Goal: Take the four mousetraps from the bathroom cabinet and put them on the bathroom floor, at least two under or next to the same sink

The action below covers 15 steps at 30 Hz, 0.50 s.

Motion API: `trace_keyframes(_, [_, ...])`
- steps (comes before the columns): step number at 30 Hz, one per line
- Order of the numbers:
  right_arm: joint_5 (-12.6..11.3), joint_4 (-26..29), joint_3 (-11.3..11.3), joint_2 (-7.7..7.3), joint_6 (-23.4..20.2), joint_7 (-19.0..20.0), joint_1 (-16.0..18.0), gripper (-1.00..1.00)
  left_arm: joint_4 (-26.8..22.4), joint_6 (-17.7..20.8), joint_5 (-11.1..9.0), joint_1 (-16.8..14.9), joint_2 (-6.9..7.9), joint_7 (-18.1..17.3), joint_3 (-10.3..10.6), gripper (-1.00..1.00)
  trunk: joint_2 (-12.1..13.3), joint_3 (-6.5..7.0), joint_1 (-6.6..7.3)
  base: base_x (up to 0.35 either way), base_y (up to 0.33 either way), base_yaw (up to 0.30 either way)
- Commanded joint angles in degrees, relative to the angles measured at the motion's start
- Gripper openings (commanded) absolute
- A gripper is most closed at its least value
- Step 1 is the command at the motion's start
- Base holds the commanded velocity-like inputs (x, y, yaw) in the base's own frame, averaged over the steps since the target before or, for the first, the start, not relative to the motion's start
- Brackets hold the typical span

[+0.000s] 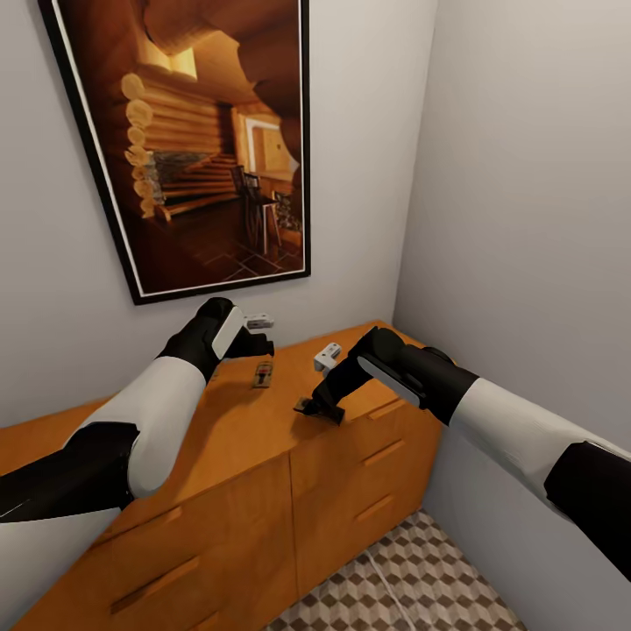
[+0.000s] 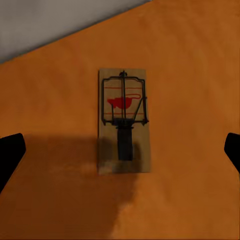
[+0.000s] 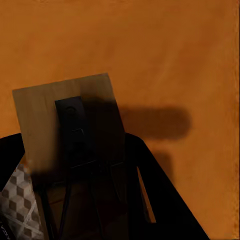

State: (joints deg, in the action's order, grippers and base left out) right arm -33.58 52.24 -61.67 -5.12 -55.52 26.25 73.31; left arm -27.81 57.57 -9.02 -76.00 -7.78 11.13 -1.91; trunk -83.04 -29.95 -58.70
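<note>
Nearest the head camera, the robot's two white-and-black arms reach forward over a low orange-brown cabinet [image 1: 263,491] with bar-handled drawers, set in a corner of grey walls.

On the left, the left arm stretches over the cabinet top, and the left pincer [image 1: 254,346] hovers just above a mousetrap [image 1: 263,377] lying flat on the wood near the back wall. In the left wrist view this trap [image 2: 123,121] is a tan board with dark wire and a red mark, flat on the orange top, and the two dark fingertips [image 2: 10,152] sit far apart at either edge of the picture, well clear of the trap. The pincer is wide open and holds nothing.

Above it, a large black-framed picture [image 1: 206,140] of a log-cabin interior hangs on the back wall.

To the right, the right pincer [image 1: 317,408] is down at the front edge of the cabinet top. In the right wrist view a second trap [image 3: 70,127] sits between its dark fingers [image 3: 155,195], its board standing out over the wood. The fingers are closed on it.

At the lower right, the bathroom floor [image 1: 421,578] shows its brown, beige and white cube-patterned tiles in front of the cabinet.
</note>
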Motion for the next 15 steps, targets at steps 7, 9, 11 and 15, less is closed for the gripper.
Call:
trace_keyframes(7, [0.3,0.1,-0.3,0.29,0.0,0.4,0.1,-1.0,0.0,0.2,-0.6,0.0,-0.04,0.6,-0.2,1.0,0.0,-0.07,-0.03,0.168,0.0,0.0])
trace_keyframes(9, [0.3,0.1,-0.3,0.38,0.0,0.4,0.1,-1.0,0.0,0.2,-0.6,0.0,-0.04,0.6,-0.2,1.0,0.0,-0.07,-0.03,0.017,0.0,0.0])
trace_keyframes(11, [0.3,0.0,-0.4,0.42,0.0,0.4,0.1,-1.0,0.0,0.2,-0.6,0.0,-0.04,0.6,-0.2,1.0,0.0,-0.07,-0.03,0.008,0.0,0.0])
trace_keyframes(15, [0.3,0.1,-0.5,0.45,0.0,0.4,0.1,-1.0,0.3,0.2,-0.6,0.0,-0.04,0.7,-0.2,1.0,0.0,-0.07,-0.03,0.003,0.0,0.0])
